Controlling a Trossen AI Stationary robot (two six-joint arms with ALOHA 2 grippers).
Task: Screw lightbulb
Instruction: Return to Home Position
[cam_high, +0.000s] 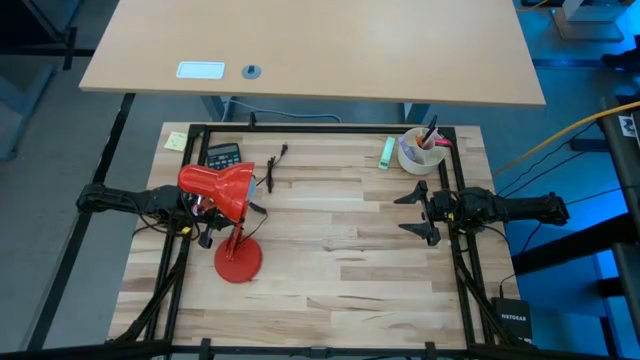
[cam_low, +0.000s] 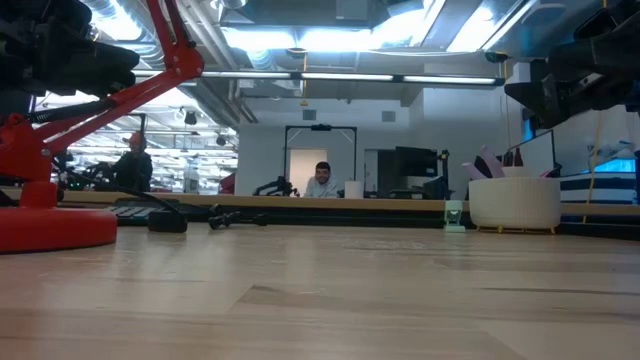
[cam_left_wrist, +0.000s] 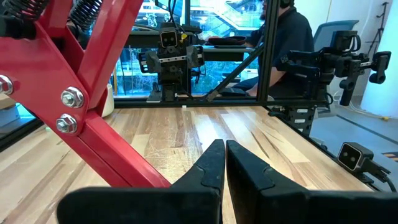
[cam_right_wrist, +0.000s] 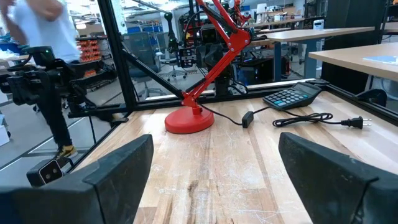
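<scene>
**Lightbulb uncertain at the red lamp**

From where I stand I cannot tell whether the lightbulb sits inside the red shade (cam_high: 213, 184). The desk lamp (cam_high: 238, 262) stands left of centre in the high view. Just beside its arm, the left gripper (cam_left_wrist: 224, 147) has its fingers pressed together on nothing. At centre right, well apart from the lamp, the right gripper (cam_high: 404, 214) has its fingers spread wide.

black jointed arms (cam_high: 120, 200) end in matte wedge-shaped tool fingers (cam_right_wrist: 118, 168).
</scene>
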